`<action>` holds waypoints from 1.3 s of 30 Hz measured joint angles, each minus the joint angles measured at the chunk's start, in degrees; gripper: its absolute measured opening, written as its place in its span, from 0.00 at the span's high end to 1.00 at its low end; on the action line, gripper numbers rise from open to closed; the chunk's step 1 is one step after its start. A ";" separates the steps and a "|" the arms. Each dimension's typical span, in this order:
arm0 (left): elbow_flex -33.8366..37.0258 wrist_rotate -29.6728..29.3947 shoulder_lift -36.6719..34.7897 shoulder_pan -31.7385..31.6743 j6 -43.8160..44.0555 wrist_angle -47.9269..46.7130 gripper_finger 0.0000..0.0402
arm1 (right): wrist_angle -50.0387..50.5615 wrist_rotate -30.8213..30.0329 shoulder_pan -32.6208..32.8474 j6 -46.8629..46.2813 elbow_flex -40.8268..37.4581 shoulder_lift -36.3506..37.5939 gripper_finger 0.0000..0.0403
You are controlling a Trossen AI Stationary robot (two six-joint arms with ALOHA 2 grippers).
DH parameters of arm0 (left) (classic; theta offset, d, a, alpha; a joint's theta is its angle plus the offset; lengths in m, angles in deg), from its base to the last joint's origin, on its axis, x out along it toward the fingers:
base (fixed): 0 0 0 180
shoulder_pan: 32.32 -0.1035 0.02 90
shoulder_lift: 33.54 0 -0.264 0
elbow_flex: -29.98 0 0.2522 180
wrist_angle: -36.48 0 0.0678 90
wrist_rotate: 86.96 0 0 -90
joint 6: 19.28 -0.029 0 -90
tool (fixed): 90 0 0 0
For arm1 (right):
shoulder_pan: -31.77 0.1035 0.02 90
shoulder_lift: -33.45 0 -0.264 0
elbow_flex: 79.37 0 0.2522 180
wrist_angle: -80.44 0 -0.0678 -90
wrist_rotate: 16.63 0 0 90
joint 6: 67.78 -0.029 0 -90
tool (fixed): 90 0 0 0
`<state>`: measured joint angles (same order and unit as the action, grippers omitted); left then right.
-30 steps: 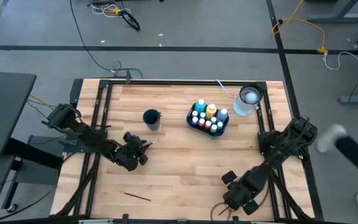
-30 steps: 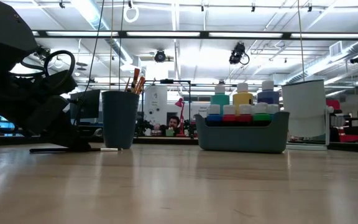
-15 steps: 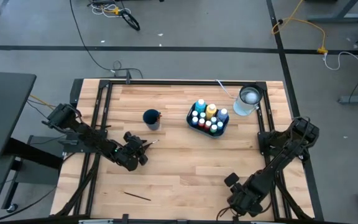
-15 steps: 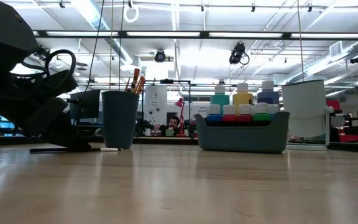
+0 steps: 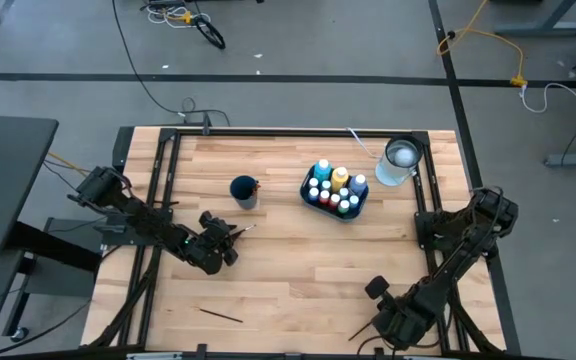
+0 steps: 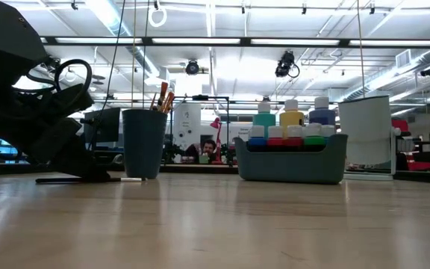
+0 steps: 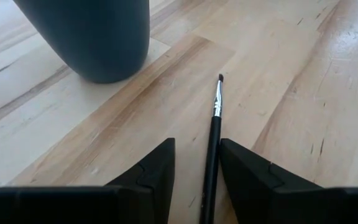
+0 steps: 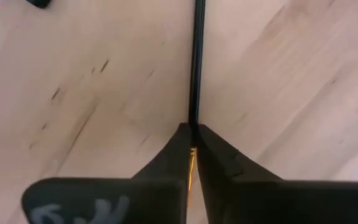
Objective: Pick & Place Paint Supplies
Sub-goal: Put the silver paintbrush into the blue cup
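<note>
Left gripper (image 7: 194, 180) sits low with fingers parted; right gripper (image 8: 191, 146), at the near edge, has fingers pinched together.

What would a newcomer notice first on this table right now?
Probably the grey bin of paint bottles near the table's far edge, with the dark brush cup to its left. Then the right claw at the near edge, pinched shut on a thin paintbrush.
</note>
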<state>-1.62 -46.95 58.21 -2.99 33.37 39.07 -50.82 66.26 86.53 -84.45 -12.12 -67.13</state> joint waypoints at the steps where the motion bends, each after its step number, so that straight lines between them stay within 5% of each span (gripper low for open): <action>1: 0.00 -0.01 0.00 -0.09 -0.05 0.10 0.66 | -0.09 -0.81 -0.05 0.62 -0.04 -0.04 0.95; 10: 0.02 -0.10 0.04 -2.07 -7.05 8.89 0.66 | -0.43 -1.20 -1.13 4.17 -0.33 -0.09 0.93; 18: -0.04 0.23 0.04 -2.48 -23.55 33.30 0.66 | -2.26 -2.59 -1.91 7.15 -0.49 0.02 0.98; 24: -0.11 5.90 0.02 -2.50 -33.17 49.98 0.66 | -4.19 -3.34 -4.13 11.51 -0.75 1.45 0.99; 39: -2.43 10.50 0.02 -2.97 -31.86 51.01 0.66 | -11.12 -12.45 -15.43 29.38 -0.72 1.69 1.00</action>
<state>-4.06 -36.46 58.23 -5.96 1.51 90.08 -61.95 53.81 71.10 -55.07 -12.84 -65.44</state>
